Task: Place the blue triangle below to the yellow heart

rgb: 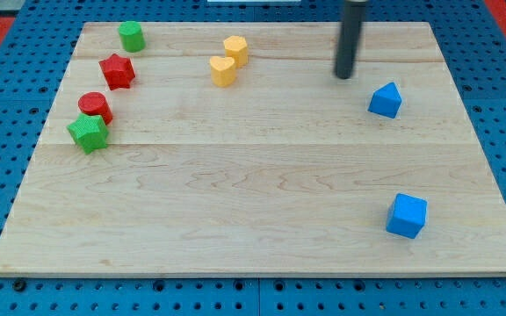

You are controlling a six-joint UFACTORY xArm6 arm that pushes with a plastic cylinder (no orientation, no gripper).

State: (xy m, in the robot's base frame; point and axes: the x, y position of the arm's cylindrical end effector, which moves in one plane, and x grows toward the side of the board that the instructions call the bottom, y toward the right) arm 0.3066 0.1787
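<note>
Nearest you, at the view's bottom right, a blue cube (pixel 407 216) is sitting alone on the bench (pixel 235 202), well apart from everything else.

Farther up on the right, the blue triangle (pixel 386 100) is resting untouched. Your end effector is only a dark rod with nothing to open or clench, and it is holding nothing; my tip (pixel 345 76) is standing just up and to the view's left of the blue triangle, near it but not touching.

On the left side you are seeing a green star (pixel 88 133) touching a red cylinder (pixel 96 106) just above it, then a red star (pixel 118 71), and a green cylinder (pixel 132 36) at the far top left.

Toward the top centre, the yellow heart (pixel 223 70) is lying just beside a yellow hexagon (pixel 235 48). The heart is sitting well left of the triangle, with bare wood between them and below the heart.
</note>
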